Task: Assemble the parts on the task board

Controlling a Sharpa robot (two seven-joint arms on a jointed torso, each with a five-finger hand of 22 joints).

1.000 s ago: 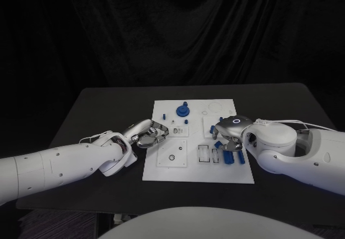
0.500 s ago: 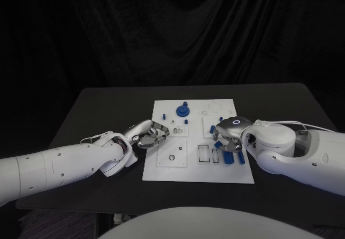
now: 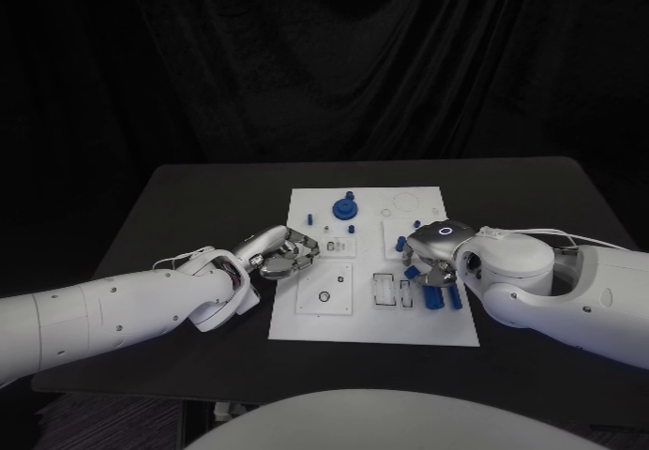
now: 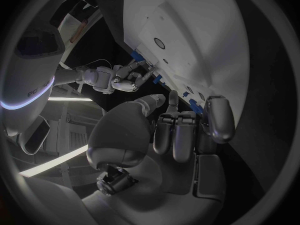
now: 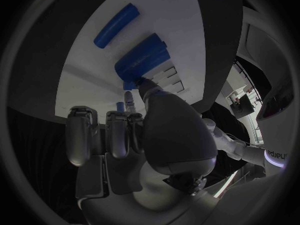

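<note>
The black tabletop (image 3: pixel 203 197) carries the white task board (image 3: pixel 372 319) at its centre, long side running from twelve to six o'clock.

The left robot hand (image 3: pixel 280 253) sits at the board's nine o'clock edge with its fingers curled in toward the palm. The left wrist view shows those fingers folded close with nothing visible between them, so I judge it closed and empty.

The right robot hand (image 3: pixel 430 251) hangs over the board's three o'clock side, just above the blue parts lying there. In the right wrist view its fingers are bent inward, and a fingertip (image 5: pixel 142 83) hovers above the end of the thick blue cylinder (image 5: pixel 142 60). Whether it actually grips anything I cannot tell.

Against the pictures of the last second, almost nothing differs: both arms hold their places, and the right robot hand has shifted only very slightly. That suggests a careful, fine adjustment at the three o'clock parts, not a carry.

The round blue part (image 3: pixel 345 208) stands near twelve o'clock, and a slimmer blue cylinder (image 5: pixel 115 25) lies beyond the thick one.
</note>
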